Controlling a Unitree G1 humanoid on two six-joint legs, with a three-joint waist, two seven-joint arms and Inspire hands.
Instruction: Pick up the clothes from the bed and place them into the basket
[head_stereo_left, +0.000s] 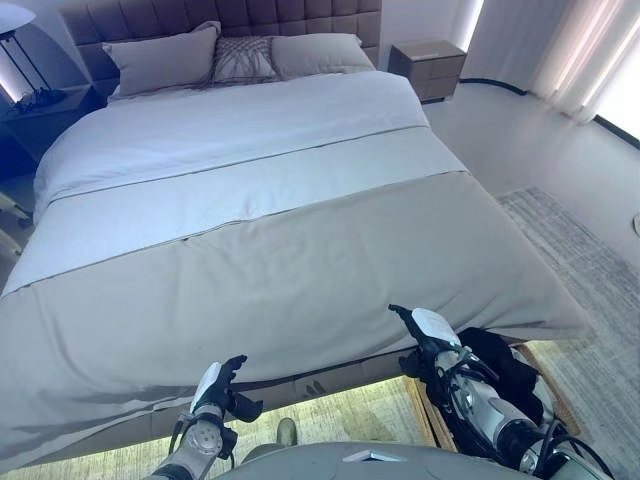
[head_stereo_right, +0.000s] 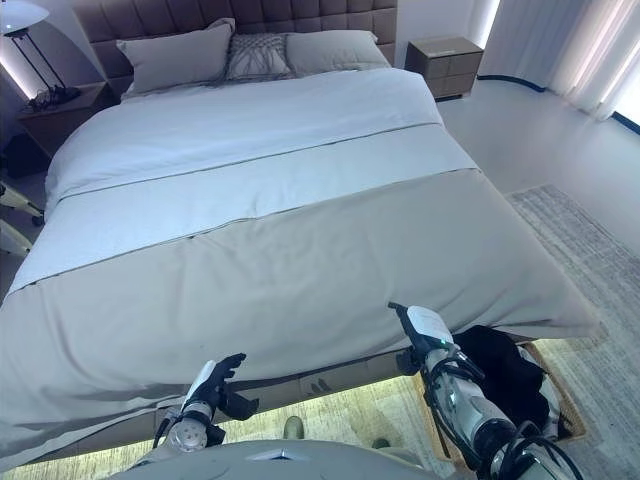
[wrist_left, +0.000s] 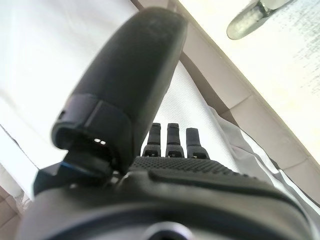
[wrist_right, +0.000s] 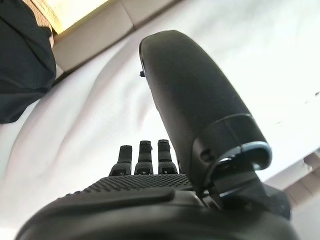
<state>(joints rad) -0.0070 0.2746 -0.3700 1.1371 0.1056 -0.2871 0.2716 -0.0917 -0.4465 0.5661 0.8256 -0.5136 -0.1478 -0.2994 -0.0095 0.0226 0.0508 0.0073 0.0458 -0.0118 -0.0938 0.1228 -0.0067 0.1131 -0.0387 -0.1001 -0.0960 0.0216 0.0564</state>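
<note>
Your bed (head_stereo_left: 250, 230) looks bare; dark clothes (head_stereo_right: 505, 375) sit in the basket (head_stereo_right: 560, 395). Both hands, left (head_stereo_left: 222, 388) and right (head_stereo_left: 425, 335), hang relaxed and empty.

Large bed (head_stereo_left: 250, 210): pale blue-white sheet w/ a taupe-grey cover over the part nearest both hands. Far beyond the hands, tufted brown-grey headboard (head_stereo_left: 220, 18), two plain beige pillows (head_stereo_left: 165, 58) and a small grey cushion w/ dark line pattern (head_stereo_left: 243, 60) betw. them. Black clothes (head_stereo_right: 505, 375) in a tan woven basket (head_stereo_right: 565, 405), just right of the right hand (head_stereo_left: 425, 330), which is dark w/ white cover on its back. Left hand (head_stereo_left: 222, 388): same colours. Grey streaked rug (head_stereo_left: 580, 270) further right; brown bedside cabinet (head_stereo_left: 428, 68) far off.
</note>
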